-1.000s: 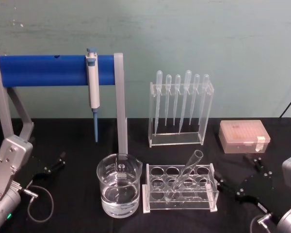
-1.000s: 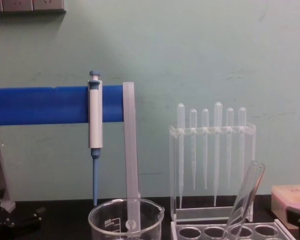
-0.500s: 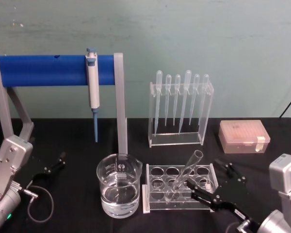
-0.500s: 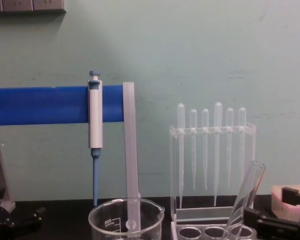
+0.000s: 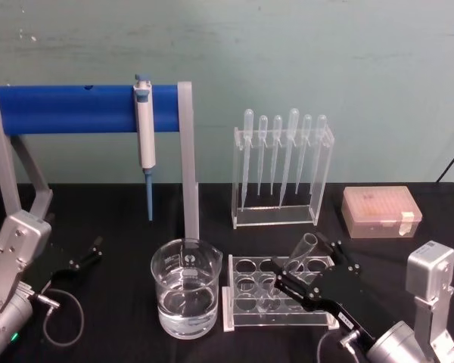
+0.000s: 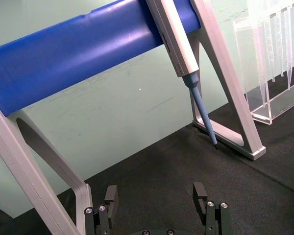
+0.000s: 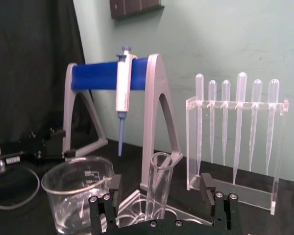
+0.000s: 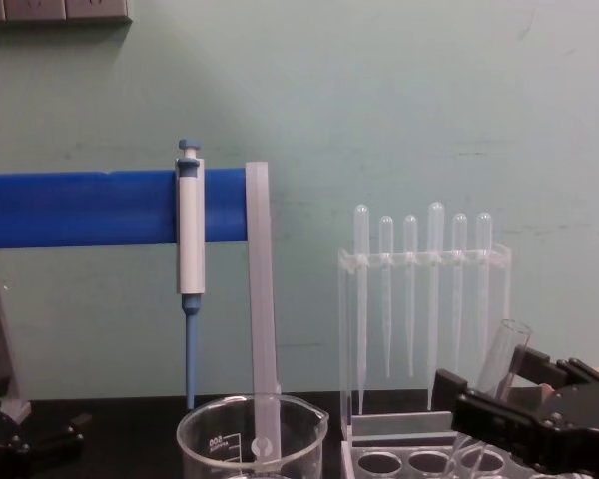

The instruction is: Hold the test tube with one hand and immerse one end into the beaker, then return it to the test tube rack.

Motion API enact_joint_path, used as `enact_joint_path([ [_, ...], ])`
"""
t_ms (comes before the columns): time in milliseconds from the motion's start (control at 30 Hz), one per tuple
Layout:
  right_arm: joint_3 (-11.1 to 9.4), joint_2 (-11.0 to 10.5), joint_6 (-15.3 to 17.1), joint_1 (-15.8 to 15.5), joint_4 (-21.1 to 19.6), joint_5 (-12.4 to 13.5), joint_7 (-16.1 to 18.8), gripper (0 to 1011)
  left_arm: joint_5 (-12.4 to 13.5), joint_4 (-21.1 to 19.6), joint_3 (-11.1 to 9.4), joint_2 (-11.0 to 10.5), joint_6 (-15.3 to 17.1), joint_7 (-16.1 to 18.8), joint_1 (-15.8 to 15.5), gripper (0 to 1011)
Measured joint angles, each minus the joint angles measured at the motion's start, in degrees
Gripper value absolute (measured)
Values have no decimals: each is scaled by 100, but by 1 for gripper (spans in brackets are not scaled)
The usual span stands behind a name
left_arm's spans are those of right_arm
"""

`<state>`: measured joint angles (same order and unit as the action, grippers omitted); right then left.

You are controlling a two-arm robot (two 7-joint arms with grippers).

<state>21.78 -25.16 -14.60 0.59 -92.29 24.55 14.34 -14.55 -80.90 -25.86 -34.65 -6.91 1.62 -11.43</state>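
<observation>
My right claw (image 7: 159, 188), spread apart, straddles the leaning clear glass test tube (image 7: 159, 176) (no contact); left claw (image 6: 155, 194) spread, parked at eight o'clock.

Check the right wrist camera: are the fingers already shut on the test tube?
No, the right gripper has its fingers apart, the test tube standing between them with a gap on each side.

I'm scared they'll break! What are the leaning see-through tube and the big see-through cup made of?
The long clear test tube looks like glass: thin, glossy, see-through walls. The wide clear beaker is probably glass too: thick shiny rim, white printed marks.
</observation>
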Motion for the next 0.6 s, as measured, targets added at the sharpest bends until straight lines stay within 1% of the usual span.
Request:
enact_joint_path([
  [100, -50, 137, -127, -30, 75, 107, 97, 1004, 0, 0, 0, 0, 0, 0, 0, 1000],
  [367, -139, 262, -154, -117, 94, 278, 255, 1004, 0, 0, 0, 0, 0, 0, 0, 1000],
  [433, -171, 287, -153, -147, 101, 292, 292, 984, 0, 0, 0, 0, 0, 0, 0, 1000],
  [533, -210, 314, -149, -191, 99, 291, 318, 918, 0, 0, 0, 0, 0, 0, 0, 1000],
  [567, -227, 324, -149, -212, 88, 274, 322, 872, 0, 0, 0, 0, 0, 0, 0, 1000],
  [600, -236, 328, -149, -222, 81, 262, 326, 854, 0, 0, 0, 0, 0, 0, 0, 1000],
])
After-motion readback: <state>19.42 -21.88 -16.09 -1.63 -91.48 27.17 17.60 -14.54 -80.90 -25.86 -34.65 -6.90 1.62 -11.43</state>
